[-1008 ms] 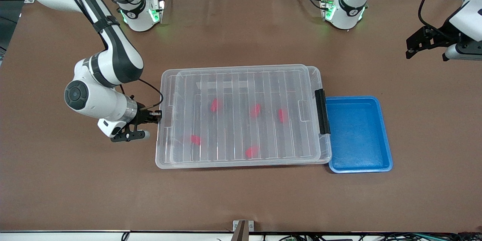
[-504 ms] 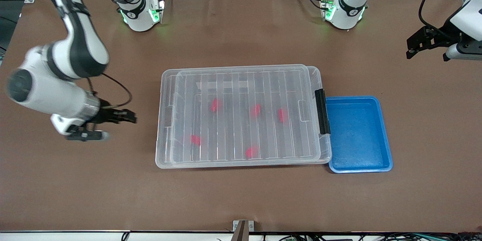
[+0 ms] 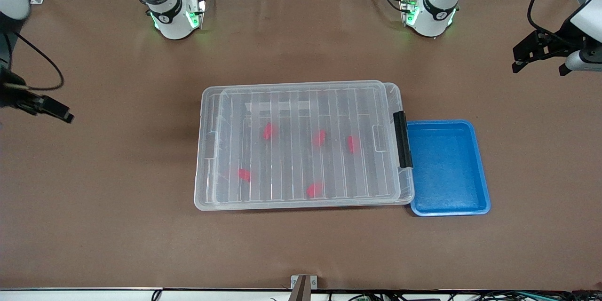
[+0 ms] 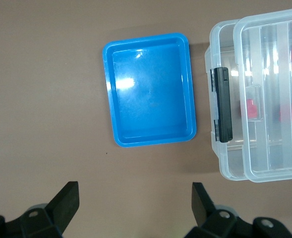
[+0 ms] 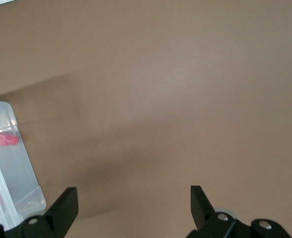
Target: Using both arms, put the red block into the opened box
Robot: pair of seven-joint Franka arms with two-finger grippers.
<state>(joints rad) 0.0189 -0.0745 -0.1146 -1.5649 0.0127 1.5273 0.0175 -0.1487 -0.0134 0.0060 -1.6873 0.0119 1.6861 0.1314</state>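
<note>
The clear box (image 3: 202,197) lies mid-table with its ribbed lid (image 3: 301,103) down over it and a black latch bar (image 3: 402,139) at the left arm's end. Several red blocks show through the lid, such as one (image 3: 269,131) and another (image 3: 314,189). My right gripper (image 3: 63,114) hangs open and empty over bare table, well off the box's other end; its wrist view catches a box corner (image 5: 12,173) with a red block (image 5: 5,140). My left gripper (image 3: 519,59) waits open and empty over bare table; its own view (image 4: 136,203) looks down on the box (image 4: 264,158).
A blue tray (image 3: 447,169) with nothing in it sits against the latch end of the box, also in the left wrist view (image 4: 150,89). Both arm bases (image 3: 174,14) (image 3: 430,9) stand along the edge farthest from the front camera. Brown tabletop surrounds the box.
My right gripper drew back from the box's end, opened, and swung away toward the right arm's end of the table. The left gripper shifted only slightly. Box and blocks stayed put.
</note>
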